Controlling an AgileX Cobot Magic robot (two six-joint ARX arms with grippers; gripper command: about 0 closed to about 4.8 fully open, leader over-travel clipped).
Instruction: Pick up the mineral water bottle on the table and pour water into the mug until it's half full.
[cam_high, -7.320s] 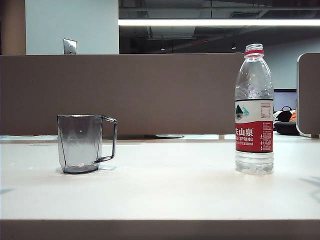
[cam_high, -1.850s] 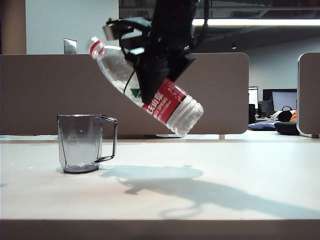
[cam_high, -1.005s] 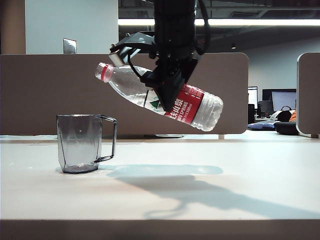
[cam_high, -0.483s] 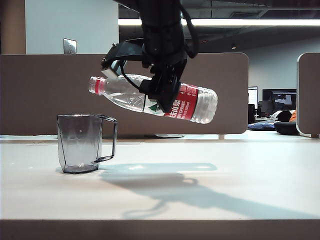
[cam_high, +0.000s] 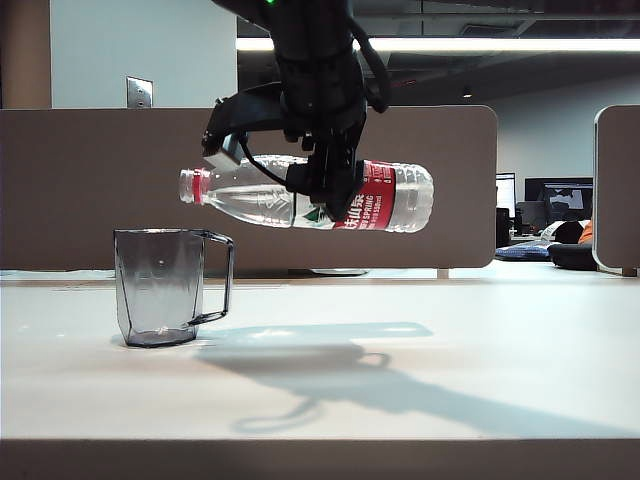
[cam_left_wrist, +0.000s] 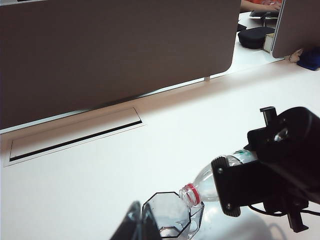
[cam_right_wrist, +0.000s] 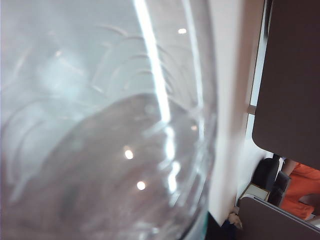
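1. Nearest is the bare front of the table (cam_high: 420, 400). Only a shadow lies there. Any water that misses would spread over this white top.

2. Further back on the left stands the mug (cam_high: 160, 287), upright, handle to the right. It looks empty, so pouring has, in my judgement, not begun.

3. Above and to the right of the mug hangs the mineral water bottle (cam_high: 310, 195), almost level, neck to the left. The right gripper (cam_high: 325, 190) is clamped around its label. The mouth is above the mug's handle side, not above its middle. If the tilt goes on here, the stream may fall on the rim or outside.

4. I can see that no cap is on, so water can pour.

5. The bottle is smooth and heavy, so it may turn in the jaws.

6. The left gripper (cam_left_wrist: 141, 225) is well away from the mug. It shows only as a dark tip in the left wrist view, and it is shut.
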